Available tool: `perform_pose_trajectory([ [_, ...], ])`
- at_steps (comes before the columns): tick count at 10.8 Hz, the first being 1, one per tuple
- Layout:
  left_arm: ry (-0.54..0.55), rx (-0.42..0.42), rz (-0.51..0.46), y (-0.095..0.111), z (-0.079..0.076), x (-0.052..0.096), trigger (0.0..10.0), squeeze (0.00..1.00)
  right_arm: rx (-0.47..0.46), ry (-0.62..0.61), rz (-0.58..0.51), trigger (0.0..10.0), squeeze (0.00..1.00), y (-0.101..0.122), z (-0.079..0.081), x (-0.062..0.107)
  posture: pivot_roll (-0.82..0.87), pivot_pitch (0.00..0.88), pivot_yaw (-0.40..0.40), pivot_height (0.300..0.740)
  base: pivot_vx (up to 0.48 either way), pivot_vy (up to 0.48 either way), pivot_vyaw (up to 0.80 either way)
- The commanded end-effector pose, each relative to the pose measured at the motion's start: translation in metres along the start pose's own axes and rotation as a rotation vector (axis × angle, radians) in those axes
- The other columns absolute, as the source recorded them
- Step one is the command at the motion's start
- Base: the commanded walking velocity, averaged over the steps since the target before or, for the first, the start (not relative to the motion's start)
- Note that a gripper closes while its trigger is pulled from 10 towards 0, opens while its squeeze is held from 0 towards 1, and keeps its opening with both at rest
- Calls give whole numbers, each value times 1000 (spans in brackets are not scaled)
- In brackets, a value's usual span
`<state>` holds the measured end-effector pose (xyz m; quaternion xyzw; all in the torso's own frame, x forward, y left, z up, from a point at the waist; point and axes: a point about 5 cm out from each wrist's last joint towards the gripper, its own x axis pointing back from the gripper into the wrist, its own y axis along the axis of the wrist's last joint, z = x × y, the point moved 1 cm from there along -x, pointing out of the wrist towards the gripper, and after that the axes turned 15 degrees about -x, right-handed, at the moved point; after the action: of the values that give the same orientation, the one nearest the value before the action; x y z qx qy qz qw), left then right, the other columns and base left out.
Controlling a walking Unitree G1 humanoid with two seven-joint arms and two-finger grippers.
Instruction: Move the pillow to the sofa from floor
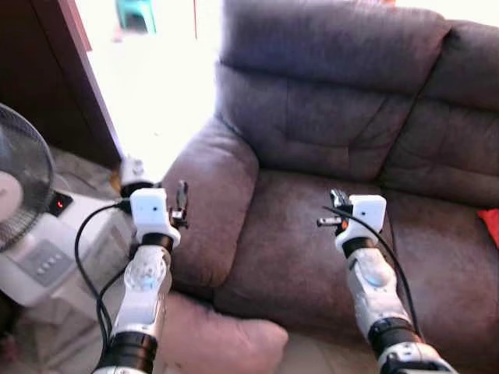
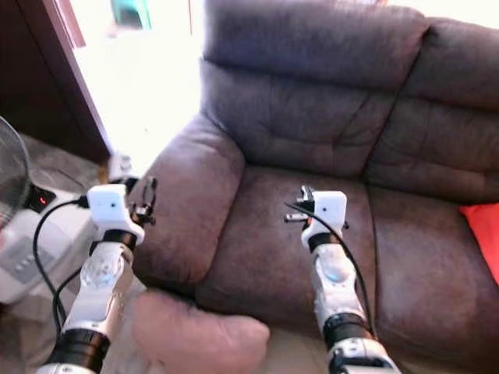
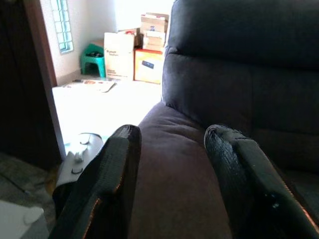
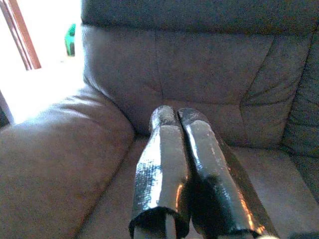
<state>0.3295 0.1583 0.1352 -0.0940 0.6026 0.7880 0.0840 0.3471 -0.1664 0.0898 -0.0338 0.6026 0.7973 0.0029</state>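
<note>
Before the sofa [image 1: 327, 195], both arms are raised over its near edge while the pillow [image 1: 222, 339] lies low on the floor against the sofa's front, between the left arm and the seat. Left end effector [image 1: 182, 204]: beside the armrest [image 1: 210, 195], fingers [image 3: 107, 179] spread apart, nothing between them. Right end effector [image 1: 334, 210]: above the seat cushion [image 1: 312, 249], fingers [image 4: 164, 164] pressed together, empty. A fan [image 1: 23, 187] stands on a white unit [image 1: 47, 249] at the robot's left; a red cushion [image 2: 483, 234] lies at the seat's far right. Step in hand, as judged: reaching for the pillow, not yet touched. To do it well, the robot would likely bend and lower both arms well below the seat edge, part the right fingers first, and take the soft pillow from two sides so it does not sag or slip. The left arm's cable [image 1: 90, 257] and the fan close by call for a narrow, careful swing.
</note>
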Motion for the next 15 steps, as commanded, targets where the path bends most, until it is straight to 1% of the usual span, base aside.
perform_pose_trajectory([
  [1,-23,1,-2,2,-1,-5,10000,0,-12,-4,-7,10000,0,2,4,-2,121,0,-39,730,0,0,0],
  [2,-26,3,1,2,0,-6,10000,0,-17,7,-9,10000,0,2,8,-3,121,0,-35,730,0,0,0],
  [3,-27,7,7,1,1,-6,10000,0,-19,4,-9,10000,0,2,9,-3,122,0,-35,730,0,0,0],
  [5,-28,8,15,-1,3,-7,10000,0,-21,-20,1,10000,0,0,4,-2,124,0,-41,730,0,0,0],
  [8,-10,5,31,-6,9,-5,10000,0,-35,-3,-8,10000,0,1,8,-3,132,0,-53,730,0,0,0],
  [9,-16,15,34,-7,8,-5,10000,0,-39,15,-15,10000,0,2,11,-4,129,0,-54,730,0,0,0],
  [10,-39,18,36,-6,2,-5,10000,0,-40,19,-22,10000,0,3,12,-3,117,0,-54,730,0,0,0],
  [11,-66,28,33,-4,-6,-9,10000,0,-38,13,-23,10000,0,5,9,-4,114,0,-57,730,0,0,0],
  [12,-82,29,24,0,-8,-13,10000,0,-35,15,-28,10000,0,9,10,-7,105,0,-59,730,0,0,0],
  [13,-83,25,15,3,-8,-16,10000,0,-29,20,-40,10000,0,13,11,-10,101,0,-69,730,0,0,0],
  [15,-38,25,8,4,0,-19,10000,0,-30,10,-50,10000,0,18,8,-13,105,11,-83,730,0,0,0],
])
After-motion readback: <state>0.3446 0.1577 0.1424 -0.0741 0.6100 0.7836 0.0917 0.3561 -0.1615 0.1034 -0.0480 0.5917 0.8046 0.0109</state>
